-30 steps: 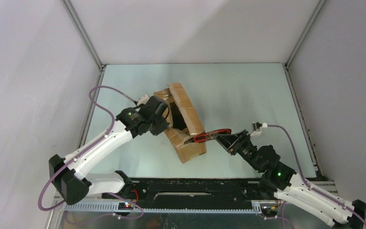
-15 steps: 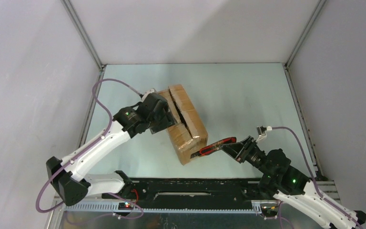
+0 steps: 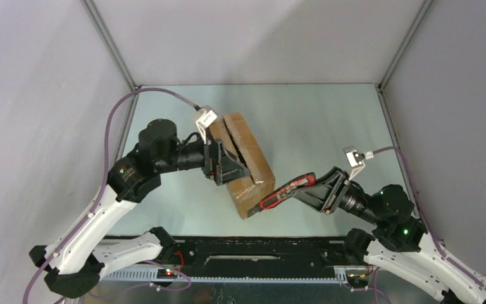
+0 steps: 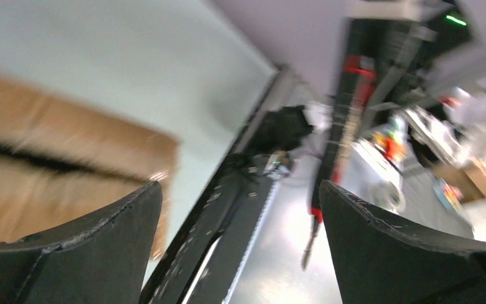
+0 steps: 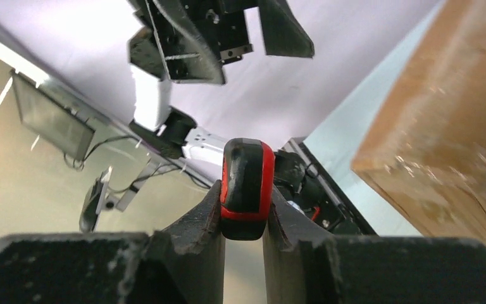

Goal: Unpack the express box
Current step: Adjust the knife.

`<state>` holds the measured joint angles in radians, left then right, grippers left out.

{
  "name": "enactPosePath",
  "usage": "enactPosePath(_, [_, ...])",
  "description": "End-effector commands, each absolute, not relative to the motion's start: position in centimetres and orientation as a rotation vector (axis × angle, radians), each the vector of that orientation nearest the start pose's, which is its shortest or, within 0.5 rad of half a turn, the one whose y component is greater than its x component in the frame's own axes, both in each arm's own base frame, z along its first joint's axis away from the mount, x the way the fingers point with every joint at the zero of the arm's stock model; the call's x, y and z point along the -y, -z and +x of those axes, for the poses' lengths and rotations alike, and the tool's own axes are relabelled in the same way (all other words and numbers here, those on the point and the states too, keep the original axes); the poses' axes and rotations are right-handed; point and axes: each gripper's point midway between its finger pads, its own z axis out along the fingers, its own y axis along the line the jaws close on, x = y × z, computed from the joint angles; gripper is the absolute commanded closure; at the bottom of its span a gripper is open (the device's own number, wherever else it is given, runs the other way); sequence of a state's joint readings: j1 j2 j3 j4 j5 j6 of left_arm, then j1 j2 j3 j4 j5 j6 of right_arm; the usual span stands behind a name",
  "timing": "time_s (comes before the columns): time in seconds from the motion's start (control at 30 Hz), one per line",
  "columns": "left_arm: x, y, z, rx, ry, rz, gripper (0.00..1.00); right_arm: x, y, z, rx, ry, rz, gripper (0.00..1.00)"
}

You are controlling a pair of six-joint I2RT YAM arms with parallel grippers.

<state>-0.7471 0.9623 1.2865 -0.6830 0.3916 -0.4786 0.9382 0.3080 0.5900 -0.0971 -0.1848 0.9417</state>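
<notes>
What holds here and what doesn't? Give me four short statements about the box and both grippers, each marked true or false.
1. The right gripper is shut on a red and black tool. True.
2. The left gripper clamps the express box. False: its jaws stand wide open by the box.
3. The box's top flaps stand upright. False: they lie folded down, with a dark slit between them.
4. The tool's tip points toward the box's near end. True.
</notes>
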Motion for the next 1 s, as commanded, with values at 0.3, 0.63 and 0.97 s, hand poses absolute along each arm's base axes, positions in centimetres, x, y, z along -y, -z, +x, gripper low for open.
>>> enactPosePath(0.3, [29.1, -40.1, 4.4, -1.42, 1.775, 1.242, 0.08, -24.3, -44.6, 6.0, -1.267, -1.721, -0.504, 1.0])
enactPosePath(0.63, [30.5, -38.8, 3.7, -1.469, 1.851, 1.26, 0.23, -25.7, -44.2, 7.9, -1.308, -1.657, -0.489, 1.0])
enactPosePath(0.97, [31.4, -35.9, 10.5, -1.701, 1.376, 1.039, 1.0, -24.5, -41.5, 12.6, -1.525, -1.52, -0.117, 0.17])
